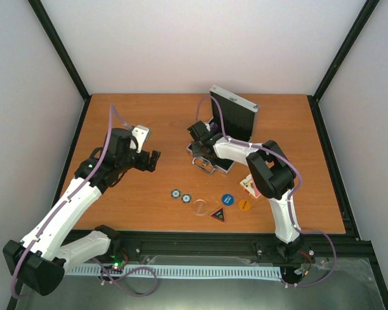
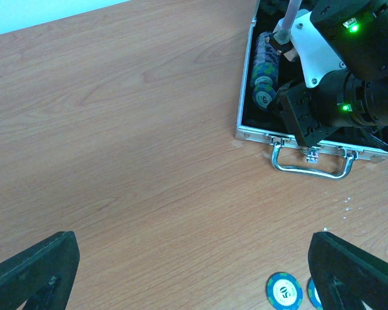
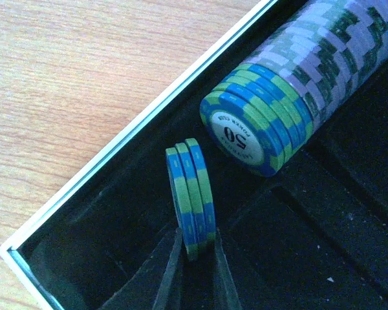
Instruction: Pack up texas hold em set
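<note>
Upright, three blue-green chips (image 3: pixel 193 194) pinched by right pincer (image 3: pixel 197 244), black-lined case (image 3: pixel 103 216).

Wooden table (image 1: pixel 136 110). Open case (image 1: pixel 236 119) at centre, lid upright on its far side. Near of it, loose items from left to right: two chips (image 1: pixel 175 193), clear disc (image 1: pixel 199 207), triangular button (image 1: pixel 218 214), blue button (image 1: pixel 227 199), orange button (image 1: pixel 244 205). Cards (image 1: pixel 247 186) at right, partly hidden.

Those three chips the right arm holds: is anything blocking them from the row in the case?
Nothing visible. The right end effector pinches the three chips on edge inside the case, only bare black lining between them and the chip row.
</note>
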